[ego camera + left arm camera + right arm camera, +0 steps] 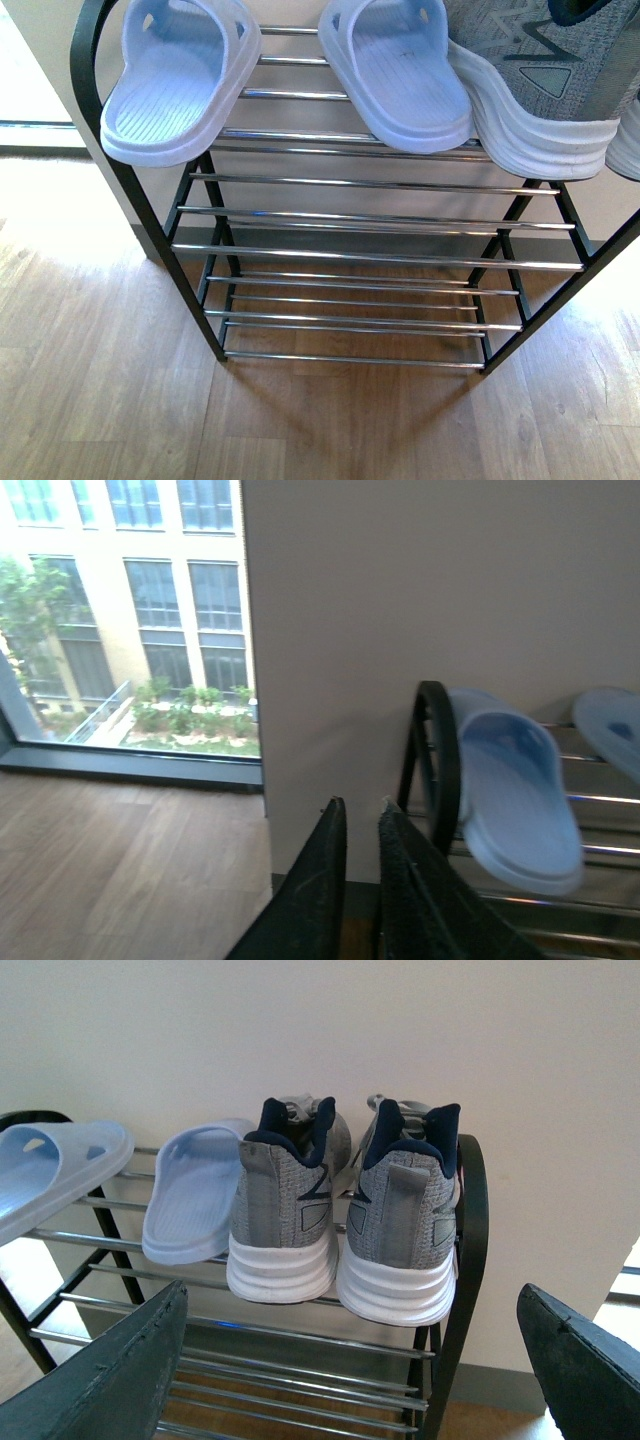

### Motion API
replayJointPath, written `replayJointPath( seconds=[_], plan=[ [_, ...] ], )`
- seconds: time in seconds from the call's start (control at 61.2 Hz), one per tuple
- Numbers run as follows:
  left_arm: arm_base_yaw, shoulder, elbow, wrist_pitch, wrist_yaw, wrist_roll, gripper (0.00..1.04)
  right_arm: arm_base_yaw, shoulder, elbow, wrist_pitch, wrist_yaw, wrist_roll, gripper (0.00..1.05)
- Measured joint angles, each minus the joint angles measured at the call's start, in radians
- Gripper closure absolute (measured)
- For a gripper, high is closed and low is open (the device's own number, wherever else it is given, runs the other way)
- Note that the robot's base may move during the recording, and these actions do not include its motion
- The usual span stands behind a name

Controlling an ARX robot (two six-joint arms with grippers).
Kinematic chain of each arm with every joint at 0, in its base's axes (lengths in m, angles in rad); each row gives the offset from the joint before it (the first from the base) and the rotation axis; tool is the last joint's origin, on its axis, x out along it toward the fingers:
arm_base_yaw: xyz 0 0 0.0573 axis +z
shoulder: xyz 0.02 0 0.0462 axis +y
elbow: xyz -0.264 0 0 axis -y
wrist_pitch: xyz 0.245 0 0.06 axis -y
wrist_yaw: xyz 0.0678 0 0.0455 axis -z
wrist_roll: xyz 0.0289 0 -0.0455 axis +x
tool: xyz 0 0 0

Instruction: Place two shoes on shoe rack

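Both sneakers (340, 1220) and both sandals (290, 75) lie side by side on the top tier of the shoe rack (370, 250), long axes running front to back, heels overhanging the front rod and toes toward the wall. The left tool (360, 825) is pressed nearly together and holds nothing. The right tool (360, 1360) is spread wide, empty, facing the sneaker heels.

On the top tier of the shoe rack (400, 185) you see no free room: the two pale blue slides (180, 80) and the two grey sneakers (290, 1210) fill it side by side. The lower tiers are bare, and you can reach them from the front over open wooden floor (100, 400).
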Motion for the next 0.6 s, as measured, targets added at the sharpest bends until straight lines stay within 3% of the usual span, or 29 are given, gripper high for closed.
replayJointPath(
  seconds=[0.605],
  plan=[
    [0.004, -0.231, -0.107, -0.107, 0.011, 0.004, 1.04, 0.0, 0.0, 0.0, 0.0, 0.0, 0.0, 0.09]
  ],
)
